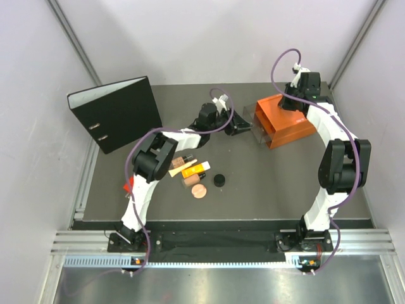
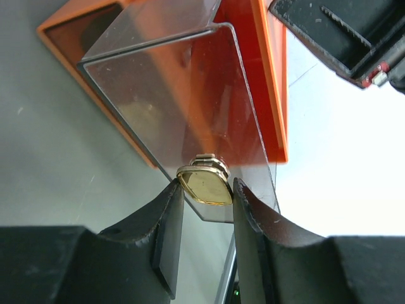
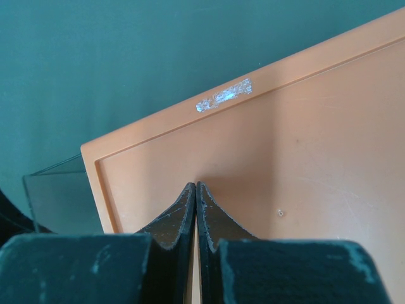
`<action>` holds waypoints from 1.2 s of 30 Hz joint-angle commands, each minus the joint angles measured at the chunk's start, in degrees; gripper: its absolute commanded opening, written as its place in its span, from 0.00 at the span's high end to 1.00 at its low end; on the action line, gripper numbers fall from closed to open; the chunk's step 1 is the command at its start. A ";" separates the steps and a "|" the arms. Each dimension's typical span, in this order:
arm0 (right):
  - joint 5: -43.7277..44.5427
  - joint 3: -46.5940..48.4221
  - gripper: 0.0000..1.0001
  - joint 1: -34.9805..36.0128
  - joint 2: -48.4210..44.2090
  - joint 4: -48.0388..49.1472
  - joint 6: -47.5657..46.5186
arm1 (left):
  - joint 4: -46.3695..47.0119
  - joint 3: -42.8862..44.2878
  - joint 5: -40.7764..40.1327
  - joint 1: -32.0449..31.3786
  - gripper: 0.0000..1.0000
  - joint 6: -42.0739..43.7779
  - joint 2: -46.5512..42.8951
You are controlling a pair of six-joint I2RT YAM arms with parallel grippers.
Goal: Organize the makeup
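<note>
Makeup lies loose in one cluster on the table (image 1: pixel 285 183).
- Orange-yellow tube (image 1: pixel 193 170): on its side, white cap pointing right.
- Cream stick (image 1: pixel 179 171): just left of the tube. I can't tell if they touch.
- Small brown bottle (image 1: pixel 187 158): just behind them.
- Round pink-tan compact (image 1: pixel 199 190): flat, in front of the tube.
- Black round jar (image 1: pixel 219 180): right of the compact, apart.

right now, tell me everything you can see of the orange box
The orange box sits at the far right of the table, turned at an angle. It looks like smooth plastic, its top a flat panel with a raised rim and a silvery scuff. A clear drawer stands partly pulled out of its left-facing side, its gold knob pinched in the left gripper. The shut right gripper appears to rest on the top panel.
</note>
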 commanded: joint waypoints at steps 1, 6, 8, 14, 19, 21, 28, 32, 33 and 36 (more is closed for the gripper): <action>-0.42 -2.01 1.00 -0.27 1.07 -6.05 -0.35 | -1.51 -6.32 -1.63 2.07 1.00 5.91 -3.53; -0.51 -2.19 1.00 -0.27 0.89 -6.14 -0.26 | -2.47 -11.16 -1.19 2.95 1.00 8.71 -6.87; -0.42 -2.36 1.00 -0.27 0.89 -6.05 -0.18 | -4.14 -11.78 -1.45 2.95 1.00 10.21 -8.01; -0.68 -2.54 1.00 -0.27 1.24 -6.14 -0.17 | -10.90 -11.52 -3.56 3.83 1.00 15.75 -10.65; -0.95 -1.84 1.00 -0.27 1.59 -6.22 -0.09 | -19.23 -9.32 -3.47 4.45 1.00 21.99 -10.74; -0.95 -1.31 1.00 -0.27 1.77 -6.57 0.00 | -19.26 -10.28 -3.39 4.54 1.00 22.78 -11.26; -1.12 -0.17 1.00 -0.27 2.74 -6.93 -0.26 | -19.43 -11.17 -3.21 4.62 0.90 24.28 -11.71; -0.77 0.10 1.00 -0.27 3.00 -7.19 -0.35 | -20.49 -9.67 -3.56 4.62 0.82 25.86 -12.06; -0.68 0.10 1.00 -0.27 3.00 -7.28 -0.35 | -20.32 -9.67 -3.39 4.71 0.79 25.95 -12.23; -0.25 0.10 1.00 -0.27 2.92 -7.54 -0.53 | -19.62 -9.23 -3.39 4.62 0.59 25.86 -12.76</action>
